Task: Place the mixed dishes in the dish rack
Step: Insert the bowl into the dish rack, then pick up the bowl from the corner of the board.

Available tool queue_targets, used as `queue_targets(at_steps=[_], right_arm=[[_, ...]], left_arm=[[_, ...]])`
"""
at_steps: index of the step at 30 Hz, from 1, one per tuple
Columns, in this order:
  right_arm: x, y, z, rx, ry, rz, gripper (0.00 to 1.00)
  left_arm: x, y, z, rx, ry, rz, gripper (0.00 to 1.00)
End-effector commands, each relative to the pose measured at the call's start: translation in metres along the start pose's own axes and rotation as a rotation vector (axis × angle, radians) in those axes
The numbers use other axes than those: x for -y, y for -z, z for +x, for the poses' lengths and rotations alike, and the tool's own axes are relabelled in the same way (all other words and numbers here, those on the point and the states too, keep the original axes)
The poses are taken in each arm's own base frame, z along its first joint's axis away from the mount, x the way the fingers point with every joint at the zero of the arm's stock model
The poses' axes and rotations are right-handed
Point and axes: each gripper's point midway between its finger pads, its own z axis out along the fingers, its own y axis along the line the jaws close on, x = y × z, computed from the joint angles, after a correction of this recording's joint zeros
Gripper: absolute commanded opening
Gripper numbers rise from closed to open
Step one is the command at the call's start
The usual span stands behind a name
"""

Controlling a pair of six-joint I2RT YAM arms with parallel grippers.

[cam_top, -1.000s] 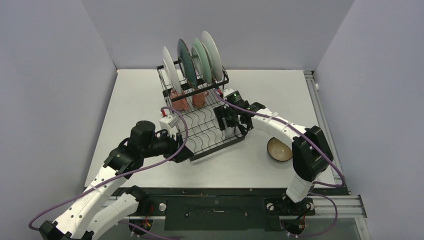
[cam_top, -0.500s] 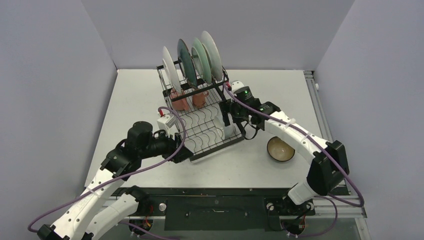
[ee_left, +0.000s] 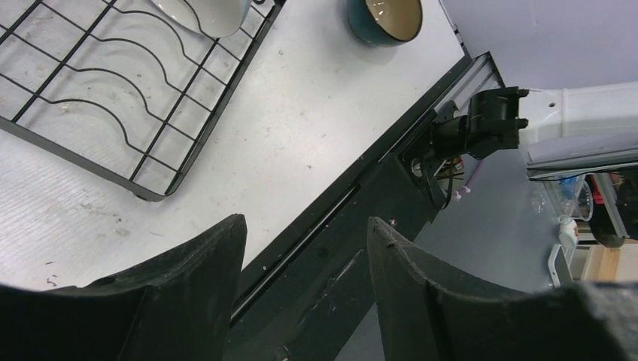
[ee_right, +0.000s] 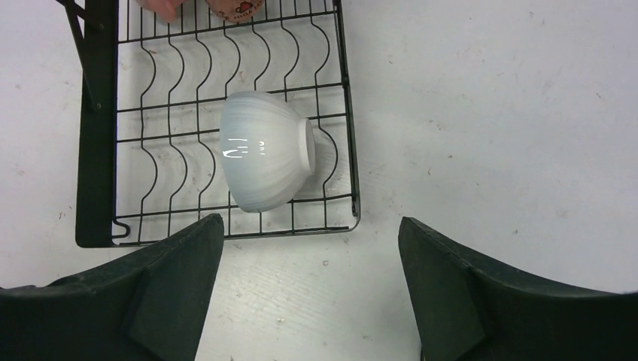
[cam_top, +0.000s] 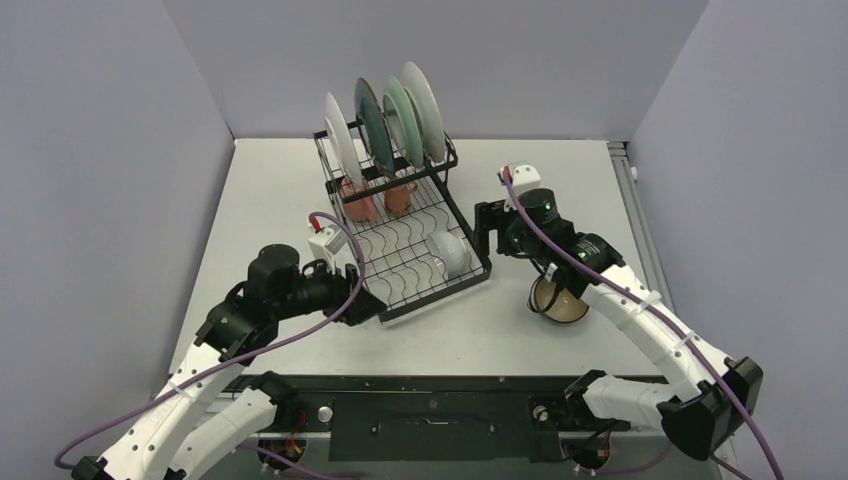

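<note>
The black dish rack (cam_top: 432, 299) stands mid-table. Several plates (cam_top: 385, 125) stand upright in its top slots, and two pink mugs (cam_top: 376, 200) sit under them. The white bowl (cam_top: 449, 253) lies on its side on the lower tray, near the right front corner; it also shows in the right wrist view (ee_right: 265, 150). The dark brown-gold bowl (cam_top: 558, 300) sits upright on the table right of the rack, partly hidden by my right arm. My right gripper (cam_top: 487, 228) is open and empty just right of the rack. My left gripper (cam_top: 367, 305) is open and empty at the rack's near-left corner.
A black rail (cam_top: 450, 385) runs along the table's near edge, and it shows between the left gripper's fingers in the left wrist view (ee_left: 353, 218). Grey walls close in the left, back and right. A metal rail (cam_top: 640, 230) runs along the right edge.
My right gripper has let go of the white bowl on the lower tray and drawn back right, out of the rack. My left arm has barely moved.
</note>
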Motion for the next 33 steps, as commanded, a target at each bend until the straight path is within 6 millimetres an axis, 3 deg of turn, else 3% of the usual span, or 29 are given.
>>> queue_targets(at_steps=[1,7,8,14,24,26,28,29,33], right_arm=[[0.017,0.025,-0.005,0.074,-0.083,0.054,0.81],[0.043,0.049,0.003,0.087,-0.182,0.118,0.81],[0.044,0.054,0.004,0.099,-0.195,0.111,0.81],[0.053,0.073,0.011,0.156,-0.278,0.105,0.87],[0.064,0.118,0.011,0.262,-0.355,0.13,0.88],[0.066,0.127,0.01,0.284,-0.37,0.136,0.89],[0.066,0.133,0.012,0.299,-0.38,0.135,0.89],[0.067,0.137,0.012,0.312,-0.383,0.136,0.89],[0.07,0.147,0.016,0.332,-0.388,0.142,0.89]], left_arm=[[0.032,0.009,-0.029,0.079,-0.021,0.107,0.56],[0.047,0.001,-0.032,0.07,-0.02,0.142,0.61],[0.056,0.001,-0.031,0.064,-0.037,0.162,0.66],[0.09,-0.013,-0.029,0.05,-0.098,0.18,0.7],[0.128,-0.059,-0.018,0.005,-0.151,0.151,0.74],[0.138,-0.067,-0.019,0.006,-0.161,0.148,0.77],[0.144,-0.077,-0.018,0.006,-0.169,0.135,0.88],[0.147,-0.08,-0.02,0.013,-0.17,0.134,1.0],[0.162,-0.098,-0.017,0.009,-0.18,0.131,0.96]])
